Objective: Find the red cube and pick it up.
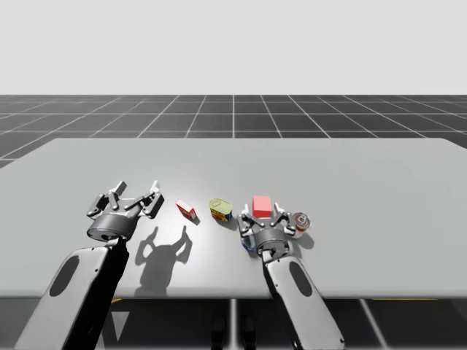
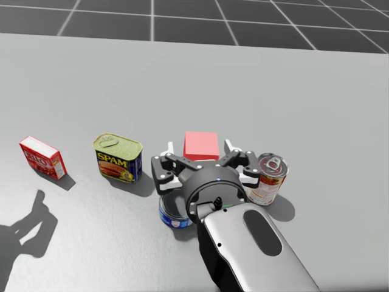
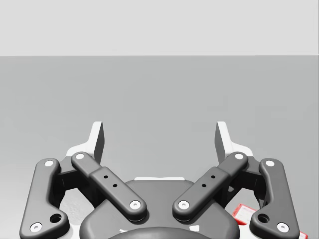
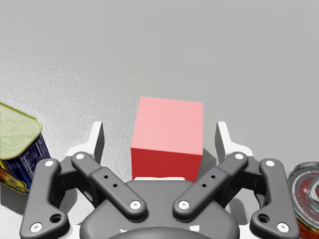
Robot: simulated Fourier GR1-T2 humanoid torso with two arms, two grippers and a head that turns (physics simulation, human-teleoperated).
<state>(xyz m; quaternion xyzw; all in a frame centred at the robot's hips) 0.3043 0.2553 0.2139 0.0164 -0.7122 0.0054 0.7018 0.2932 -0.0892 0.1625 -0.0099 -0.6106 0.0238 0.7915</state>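
The red cube (image 1: 262, 205) (image 2: 201, 145) (image 4: 167, 124) rests on the grey table (image 1: 365, 189), right of centre. My right gripper (image 1: 263, 213) (image 2: 200, 151) (image 4: 159, 140) is open, one finger on each side of the cube with a small gap at both sides. The cube reaches back almost to the palm. Further left, my left gripper (image 1: 137, 191) (image 3: 159, 140) is open above bare table with nothing between its fingers.
A rectangular yellow-lidded blue tin (image 1: 221, 210) (image 2: 118, 158) stands left of the cube, and a small red-and-white box (image 1: 186, 210) (image 2: 42, 157) further left. A round red can (image 1: 300, 222) (image 2: 267, 177) stands beside the right hand. A low blue can (image 2: 173, 214) sits under the wrist.
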